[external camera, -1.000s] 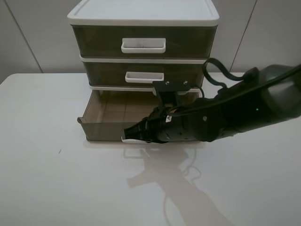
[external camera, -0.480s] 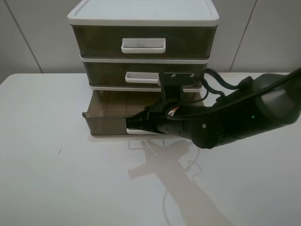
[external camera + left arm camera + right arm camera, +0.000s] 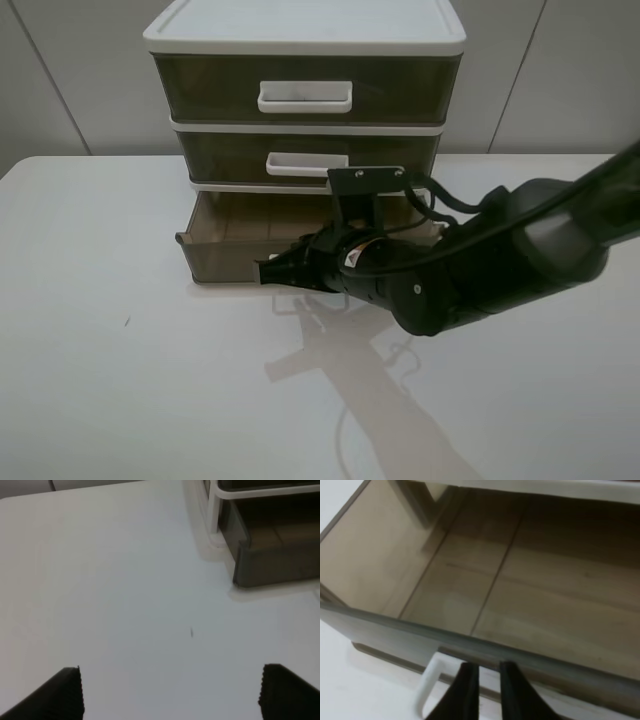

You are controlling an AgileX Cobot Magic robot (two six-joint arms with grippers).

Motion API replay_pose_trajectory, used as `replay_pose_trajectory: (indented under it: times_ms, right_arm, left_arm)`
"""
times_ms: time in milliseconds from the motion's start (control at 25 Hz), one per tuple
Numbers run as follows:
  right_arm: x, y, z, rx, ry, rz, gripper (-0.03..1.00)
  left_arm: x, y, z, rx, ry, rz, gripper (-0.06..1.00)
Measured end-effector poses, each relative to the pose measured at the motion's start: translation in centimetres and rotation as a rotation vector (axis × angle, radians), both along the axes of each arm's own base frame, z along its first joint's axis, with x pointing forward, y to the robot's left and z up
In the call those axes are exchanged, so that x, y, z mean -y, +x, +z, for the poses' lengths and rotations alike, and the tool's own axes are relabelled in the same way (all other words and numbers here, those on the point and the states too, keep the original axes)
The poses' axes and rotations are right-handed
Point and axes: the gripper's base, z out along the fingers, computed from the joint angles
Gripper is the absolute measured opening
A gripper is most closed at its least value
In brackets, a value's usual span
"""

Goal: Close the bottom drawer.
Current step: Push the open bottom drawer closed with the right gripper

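— Where was the bottom drawer [image 3: 225, 262] found, and which step was judged to be in hand?
— It was seen at the foot of the drawer unit [image 3: 300, 25], drawn partway out of the unit's front, with nothing seen inside it in the right wrist view. The closing push was judged begun but not finished.

— What was held by the right gripper [image 3: 268, 272]?
— Nothing could be made out between its fingers. It was set against the drawer's front face, out in front of the unit, with the fingers drawn narrow and only a slit left between them, just beside the small white handle [image 3: 427, 680]. Whether the handle was touched could not be told.

— What was called for next?
— A straight push toward the unit's back was judged needed. It would have to be kept square so the drawer was not skewed in its frame, until its front was brought flush with those above.

— What else was noted around the unit?
— The middle drawer [image 3: 230, 160] and top drawer [image 3: 200, 90] were seen shut. The left gripper [image 3: 171, 672] was held wide, with nothing in it, over the table [image 3: 120, 380], in front of the unit and well apart from it. Nothing was seen in the drawer's path. Only the arm's own cable [image 3: 450, 200] and camera bracket [image 3: 365, 180], near the middle drawer's front, were judged likely to brush the unit.
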Motion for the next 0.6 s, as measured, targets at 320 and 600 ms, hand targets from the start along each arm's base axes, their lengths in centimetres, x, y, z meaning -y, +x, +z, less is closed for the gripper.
replay_pose_trajectory:
  times_ms: [320,600]
  right_arm:
    - [0.2,0.6,-0.8,0.063,0.026,-0.075,0.02]
    - [0.2,1.0,-1.4,0.127,0.032,-0.098,0.02]
  left_arm:
    - [0.0,0.0,0.0,0.000,0.000,0.000,0.72]
    - [0.0,0.0,0.0,0.000,0.000,0.000,0.72]
